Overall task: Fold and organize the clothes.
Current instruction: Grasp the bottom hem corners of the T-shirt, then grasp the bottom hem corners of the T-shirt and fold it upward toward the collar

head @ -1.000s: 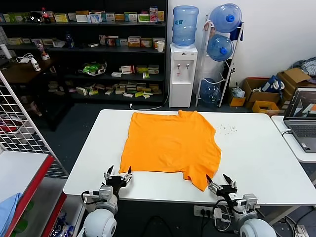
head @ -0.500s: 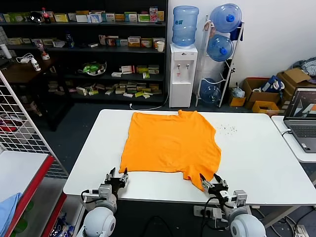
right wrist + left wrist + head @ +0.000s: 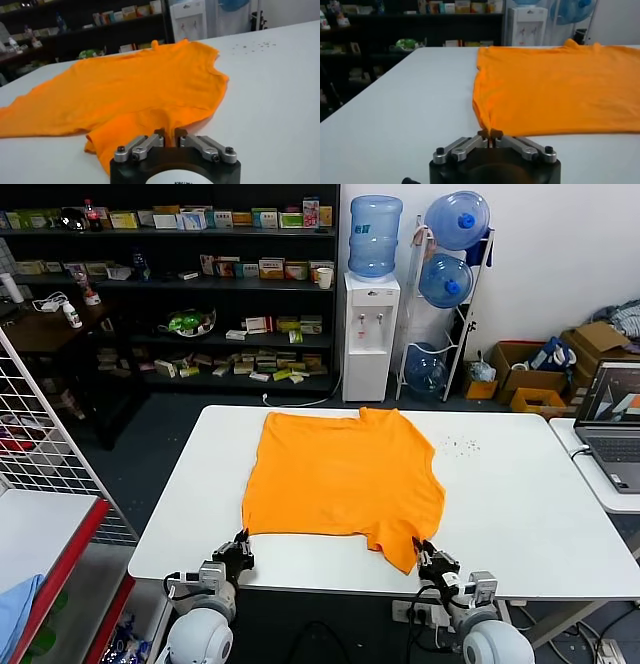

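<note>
Moved: both claws, wide open and at the cloth's near edge a second ago, have lowered slightly and closed; that hem has bunched a little toward them
Left claw [image 3: 490, 134]: fingers pressed together, pinching the near-left hem corner of the shirt [image 3: 345, 474]; seen at the table's near edge in the head view [image 3: 240, 548]
Right claw [image 3: 169, 136]: fingers drawn in with a small gap between them, orange fabric of the near-right sleeve lying over and between the tips; it looks like a hold on the shirt, though how deep the bite goes is hidden by the cloth; in the head view [image 3: 424, 556] it sits at the drooping sleeve tip
Shirt: spreads flat away from both claws across the table [image 3: 520, 514], collar at the right side, near hem just ahead of the left fingertips, near-right sleeve hanging lowest toward the right claw
Why this hold: judged from the layout, a pinch at each near corner lets the two arms lift the near edge together and carry it toward the far edge for a first fold; matched grips should keep the hem straight
Risk: the right grip is on a loose sleeve, not the hem, so that side may trail or fold unevenly
Beyond: a laptop [image 3: 615, 429] sits well off to the right on a separate surface
</note>
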You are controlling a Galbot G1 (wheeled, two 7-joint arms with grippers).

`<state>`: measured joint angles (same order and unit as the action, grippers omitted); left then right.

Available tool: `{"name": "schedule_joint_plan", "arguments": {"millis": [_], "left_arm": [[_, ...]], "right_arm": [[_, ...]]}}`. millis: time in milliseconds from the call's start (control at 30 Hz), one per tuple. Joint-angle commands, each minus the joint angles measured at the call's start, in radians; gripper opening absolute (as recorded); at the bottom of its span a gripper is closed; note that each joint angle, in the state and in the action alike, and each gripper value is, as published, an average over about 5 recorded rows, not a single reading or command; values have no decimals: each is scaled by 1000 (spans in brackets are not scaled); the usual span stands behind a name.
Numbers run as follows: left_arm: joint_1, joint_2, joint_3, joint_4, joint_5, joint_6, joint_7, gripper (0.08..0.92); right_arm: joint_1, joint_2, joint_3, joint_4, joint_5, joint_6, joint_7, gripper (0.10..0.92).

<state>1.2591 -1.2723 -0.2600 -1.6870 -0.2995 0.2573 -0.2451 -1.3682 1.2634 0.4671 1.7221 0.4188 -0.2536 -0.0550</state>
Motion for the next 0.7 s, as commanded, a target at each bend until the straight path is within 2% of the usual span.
{"name": "schedule_joint_plan", "arguments": {"millis": [33,333,533,700], "left_arm": [[39,30,-2,-104,25,1,-3,92],[154,77,-18,-212,58,-19,-6,92],[261,94,-31,-289,120,-53,-5,92],[234,68,-22,-275,177,-85,-7,92]], "right_arm": [[-72,-2,3,96,-65,13,18,124],[-262,-12,31,242,-223,65,56,123],[-352,-17,52,311,-267,99,80,123],[-329,-34,54,317,-289,148,87,123]]}}
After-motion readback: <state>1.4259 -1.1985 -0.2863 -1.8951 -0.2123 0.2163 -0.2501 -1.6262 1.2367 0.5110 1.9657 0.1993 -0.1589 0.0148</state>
